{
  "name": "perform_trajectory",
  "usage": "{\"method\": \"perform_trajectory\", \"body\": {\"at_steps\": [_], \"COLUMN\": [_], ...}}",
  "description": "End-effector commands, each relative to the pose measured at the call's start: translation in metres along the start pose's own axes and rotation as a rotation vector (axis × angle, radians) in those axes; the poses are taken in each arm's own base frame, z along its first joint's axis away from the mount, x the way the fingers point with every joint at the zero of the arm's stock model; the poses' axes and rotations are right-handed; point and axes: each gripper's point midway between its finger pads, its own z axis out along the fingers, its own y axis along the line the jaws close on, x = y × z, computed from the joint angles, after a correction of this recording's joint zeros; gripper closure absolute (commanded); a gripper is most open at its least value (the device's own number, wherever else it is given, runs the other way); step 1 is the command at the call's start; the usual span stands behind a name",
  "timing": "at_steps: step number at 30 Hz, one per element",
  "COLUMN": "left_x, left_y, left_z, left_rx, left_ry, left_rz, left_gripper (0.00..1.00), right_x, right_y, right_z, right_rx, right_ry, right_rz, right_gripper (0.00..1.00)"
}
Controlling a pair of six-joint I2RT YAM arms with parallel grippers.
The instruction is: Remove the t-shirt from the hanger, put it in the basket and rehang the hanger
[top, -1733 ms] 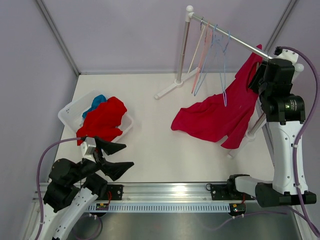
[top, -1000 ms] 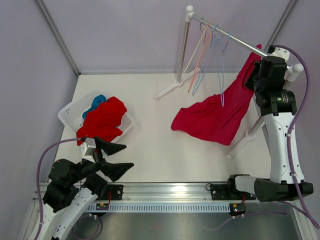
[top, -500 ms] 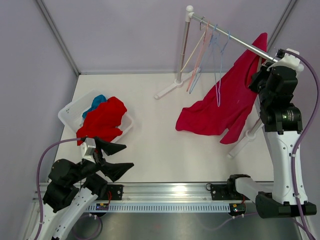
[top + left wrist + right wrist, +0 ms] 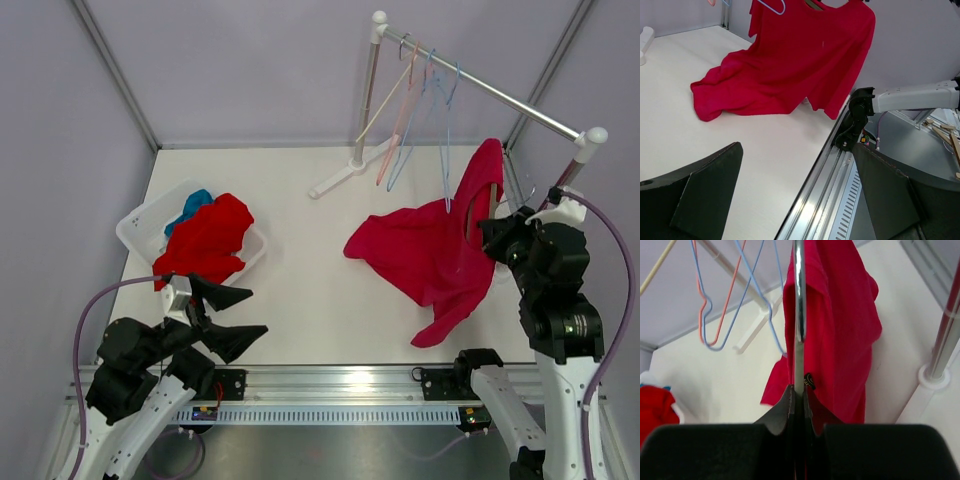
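Note:
The crimson t-shirt hangs limp from the hanger, its lower part spread on the white table; it also shows in the left wrist view and the right wrist view. The hanger's silver hook shows plainly, standing upright in front of the shirt's neck. My right gripper is shut on the hanger's body, and in the top view it sits at the right, below the rack's rail. My left gripper is open and empty at the near left, far from the shirt.
A clothes rack's rail runs across the back right with thin pink and blue hangers on it. One rack post stands close to the right arm. A white basket at left holds a scarlet garment and a teal cloth.
My right arm has drawn back from the rail toward the near edge, carrying hanger and t-shirt off the rail and lower. The left arm has not moved.

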Motion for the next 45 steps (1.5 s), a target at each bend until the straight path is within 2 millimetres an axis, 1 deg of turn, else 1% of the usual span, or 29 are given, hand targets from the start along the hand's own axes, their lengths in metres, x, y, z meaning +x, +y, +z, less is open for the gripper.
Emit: {"method": "perform_trajectory", "body": {"at_steps": [1, 4, 8, 9, 10, 13, 15, 17, 18, 19, 23, 24, 25, 29, 30, 32, 33, 34, 35, 36, 37, 38, 39, 40, 41, 42, 43, 44, 45], "left_x": [-0.007, -0.007, -0.010, -0.011, -0.013, -0.018, -0.021, -0.027, -0.028, -0.029, -0.031, -0.033, -0.032, -0.027, -0.029, -0.026, -0.026, -0.026, -0.026, -0.025, -0.026, -0.026, -0.028, -0.026, -0.019, -0.019, -0.015, -0.008, -0.007], "left_y": [-0.001, 0.001, 0.007, 0.008, 0.011, 0.016, 0.020, 0.024, 0.025, 0.027, 0.025, 0.021, 0.021, 0.018, 0.013, 0.010, 0.007, 0.007, 0.006, 0.008, 0.009, 0.009, 0.009, 0.009, 0.005, 0.009, 0.010, 0.002, 0.009], "left_z": [0.003, 0.006, 0.007, 0.007, 0.007, 0.008, 0.009, 0.012, 0.013, 0.017, 0.028, 0.030, 0.031, 0.038, 0.039, 0.041, 0.044, 0.046, 0.048, 0.050, 0.052, 0.053, 0.057, 0.059, 0.062, 0.065, 0.068, 0.071, 0.075], "left_rx": [0.011, 0.000, -0.034, -0.042, -0.062, -0.098, -0.118, -0.146, -0.153, -0.158, -0.135, -0.120, -0.112, -0.085, -0.059, -0.032, -0.008, -0.001, 0.004, 0.000, -0.004, -0.003, -0.002, 0.000, 0.020, -0.001, -0.008, 0.015, -0.031], "left_ry": [-0.018, -0.011, -0.021, -0.027, -0.034, -0.048, -0.051, -0.056, -0.056, -0.048, -0.024, -0.017, -0.008, 0.034, 0.031, 0.042, 0.051, 0.055, 0.059, 0.063, 0.060, 0.055, 0.043, 0.042, 0.056, 0.043, 0.054, 0.078, 0.065], "left_rz": [0.008, -0.001, -0.010, -0.013, -0.020, -0.028, -0.034, -0.058, -0.077, -0.089, -0.135, -0.150, -0.157, -0.190, -0.192, -0.205, -0.221, -0.225, -0.231, -0.236, -0.238, -0.240, -0.241, -0.243, -0.250, -0.247, -0.251, -0.243, -0.238], "left_gripper": [0.01, 0.01, 0.01, 0.01, 0.01, 0.01, 0.01, 0.01, 0.01, 0.01, 0.01, 0.01, 0.01, 0.01, 0.01, 0.01, 0.01, 0.01, 0.01, 0.01, 0.01, 0.01, 0.01, 0.01, 0.01, 0.01, 0.01, 0.01, 0.01], "right_x": [0.043, 0.077, 0.112, 0.116, 0.132, 0.158, 0.168, 0.167, 0.167, 0.169, 0.164, 0.154, 0.154, 0.132, 0.121, 0.116, 0.100, 0.107, 0.103, 0.087, 0.097, 0.092, 0.082, 0.078, 0.057, 0.051, 0.053, 0.034, 0.031], "right_y": [0.004, -0.001, 0.002, 0.004, 0.008, 0.021, 0.032, 0.045, 0.060, 0.067, 0.101, 0.111, 0.117, 0.133, 0.141, 0.155, 0.171, 0.182, 0.198, 0.209, 0.221, 0.230, 0.247, 0.255, 0.269, 0.276, 0.284, 0.294, 0.299], "right_z": [-0.016, -0.021, -0.029, -0.030, -0.031, -0.033, -0.037, -0.042, -0.050, -0.051, -0.060, -0.063, -0.066, -0.067, -0.068, -0.065, -0.067, -0.055, -0.059, -0.054, -0.041, -0.039, -0.033, -0.030, -0.032, -0.030, -0.025, -0.029, -0.028], "right_rx": [-0.050, -0.052, -0.115, -0.139, -0.173, -0.268, -0.332, -0.386, -0.459, -0.473, -0.564, -0.592, -0.601, -0.630, -0.655, -0.683, -0.720, -0.702, -0.738, -0.716, -0.672, -0.654, -0.619, -0.608, -0.623, -0.622, -0.613, -0.630, -0.633], "right_ry": [0.146, 0.263, 0.360, 0.364, 0.418, 0.531, 0.567, 0.575, 0.587, 0.603, 0.566, 0.526, 0.501, 0.362, 0.318, 0.292, 0.254, 0.252, 0.233, 0.168, 0.167, 0.143, 0.096, 0.073, 0.020, -0.008, -0.017, -0.055, -0.067], "right_rz": [0.073, 0.089, 0.119, 0.126, 0.140, 0.169, 0.148, 0.143, 0.122, 0.126, 0.061, 0.057, 0.030, 0.009, 0.021, -0.016, -0.004, -0.056, -0.066, -0.084, -0.125, -0.133, -0.145, -0.148, -0.106, -0.117, -0.129, -0.098, -0.107], "right_gripper": [1.00, 1.00, 1.00, 1.00, 1.00, 1.00, 1.00, 1.00, 1.00, 1.00, 1.00, 1.00, 1.00, 1.00, 1.00, 1.00, 1.00, 1.00, 1.00, 1.00, 1.00, 1.00, 1.00, 1.00, 1.00, 1.00, 1.00, 1.00, 1.00]}}
